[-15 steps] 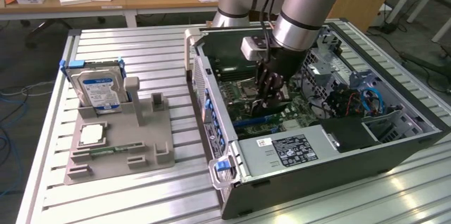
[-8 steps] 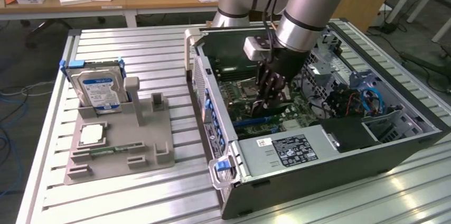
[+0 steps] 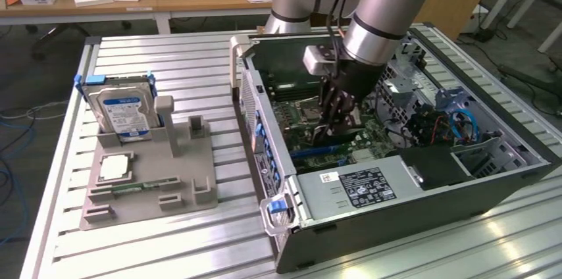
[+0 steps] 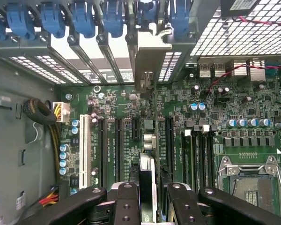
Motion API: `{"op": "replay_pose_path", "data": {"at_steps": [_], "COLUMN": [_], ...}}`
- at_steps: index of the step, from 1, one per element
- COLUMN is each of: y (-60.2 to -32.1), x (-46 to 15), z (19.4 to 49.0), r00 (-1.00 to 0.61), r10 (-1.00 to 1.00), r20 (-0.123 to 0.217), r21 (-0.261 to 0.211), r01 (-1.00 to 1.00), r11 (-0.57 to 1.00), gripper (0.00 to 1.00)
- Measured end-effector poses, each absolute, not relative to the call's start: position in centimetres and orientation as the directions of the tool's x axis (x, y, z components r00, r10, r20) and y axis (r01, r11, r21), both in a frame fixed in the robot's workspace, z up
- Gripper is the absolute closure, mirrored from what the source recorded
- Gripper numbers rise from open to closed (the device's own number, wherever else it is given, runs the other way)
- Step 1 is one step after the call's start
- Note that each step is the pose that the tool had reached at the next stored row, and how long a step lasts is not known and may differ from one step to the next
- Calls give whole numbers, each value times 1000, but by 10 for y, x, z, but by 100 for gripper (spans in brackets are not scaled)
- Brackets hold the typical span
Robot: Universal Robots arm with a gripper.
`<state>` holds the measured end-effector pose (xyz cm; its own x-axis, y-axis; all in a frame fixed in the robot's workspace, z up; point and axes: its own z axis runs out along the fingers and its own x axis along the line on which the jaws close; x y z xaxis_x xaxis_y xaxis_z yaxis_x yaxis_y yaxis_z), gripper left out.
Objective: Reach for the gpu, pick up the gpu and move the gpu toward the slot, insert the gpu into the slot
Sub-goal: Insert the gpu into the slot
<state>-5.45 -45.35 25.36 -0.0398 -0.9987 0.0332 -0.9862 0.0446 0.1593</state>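
Note:
The gpu (image 4: 148, 171) is a thin dark card seen edge-on, standing upright over the green motherboard (image 4: 215, 126) inside the open computer case (image 3: 422, 206). Its silvery bracket (image 4: 149, 61) reaches the case's rear wall under the blue latches. My gripper (image 4: 152, 204) is shut on the card, one black finger on each face. In the exterior view the gripper (image 3: 341, 118) is deep in the case with the gpu (image 3: 338, 139) below it. Long black slots (image 4: 116, 150) lie on both sides of the card; the slot directly under it is hidden, so I cannot tell whether the card is seated.
A CPU socket (image 4: 250, 185) and a white slot (image 4: 83, 150) lie near the card. Cables (image 4: 42, 115) sit by the case wall. The power supply (image 3: 369, 185) fills the case's near end. Outside, a grey fixture (image 3: 149, 183) holds a blue-labelled hard drive (image 3: 123, 113) and a memory stick (image 3: 131, 189).

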Motion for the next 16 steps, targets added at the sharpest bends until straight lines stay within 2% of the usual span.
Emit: {"op": "replay_pose_path", "data": {"at_steps": [16], "y": [-454], "x": [-67], "z": [248], "r00": [-49], "r10": [-998], "r20": [33], "r21": [159], "r01": [-986], "r11": [53], "gripper": [73]}}
